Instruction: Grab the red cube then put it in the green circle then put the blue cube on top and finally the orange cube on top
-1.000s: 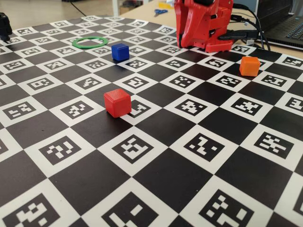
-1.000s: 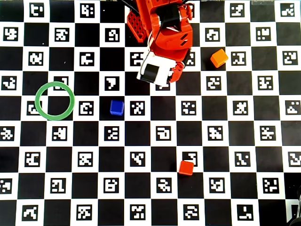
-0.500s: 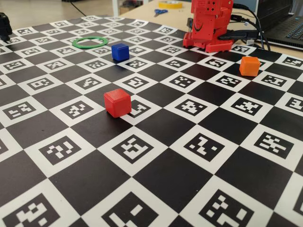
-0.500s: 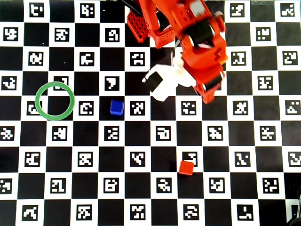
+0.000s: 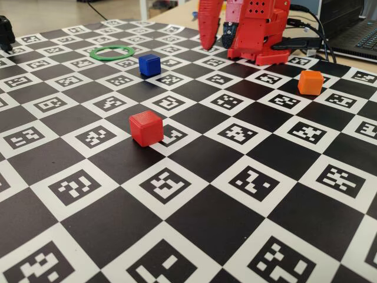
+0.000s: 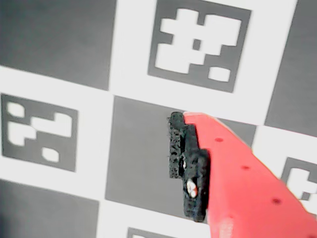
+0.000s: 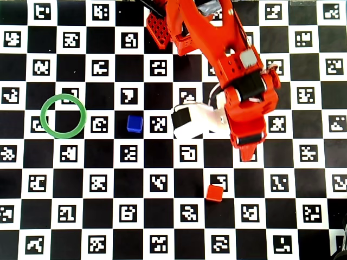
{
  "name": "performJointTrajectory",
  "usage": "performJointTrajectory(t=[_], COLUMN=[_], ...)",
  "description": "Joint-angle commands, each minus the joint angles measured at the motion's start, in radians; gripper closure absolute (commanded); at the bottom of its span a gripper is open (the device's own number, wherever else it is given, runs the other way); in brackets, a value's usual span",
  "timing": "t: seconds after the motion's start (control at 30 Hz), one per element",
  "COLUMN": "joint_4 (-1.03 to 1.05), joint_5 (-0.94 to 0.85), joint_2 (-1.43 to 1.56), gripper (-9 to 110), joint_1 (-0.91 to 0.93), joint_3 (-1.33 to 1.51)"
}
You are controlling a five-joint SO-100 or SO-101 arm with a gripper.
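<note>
The red cube (image 5: 146,128) (image 7: 214,193) sits alone on the checkered board. The blue cube (image 5: 149,64) (image 7: 134,123) lies between it and the green circle (image 5: 112,52) (image 7: 63,116), which has nothing inside. The orange cube (image 5: 310,82) rests near the arm's base; the arm hides it in the overhead view. My gripper (image 7: 248,153) (image 5: 215,45) hangs over the board, about one square short of the red cube, open and holding nothing. The wrist view shows only one red finger with its black pad (image 6: 190,163) over bare board.
The red arm base (image 5: 259,32) stands at the board's far edge, with cables and a laptop (image 5: 359,35) behind it. Scissors (image 5: 199,15) and a tape roll lie on the table beyond. A black object (image 5: 6,32) sits at the far left edge.
The arm has unfolded from its base and reached out over the board toward the red cube. All cubes and the ring stayed put.
</note>
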Motion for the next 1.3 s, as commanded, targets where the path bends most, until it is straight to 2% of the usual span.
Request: performJointTrajectory(t=[0.0,0.53,1.27], joint_4=[0.049,0.026,-0.038], joint_5=[0.008,0.109,0.107], joint_2=[-0.057,-0.376,-0.532], gripper=[70,70,70], joint_1=[0.018,0.112,0.164], joint_3=[-0.201,-0.454,-0.522])
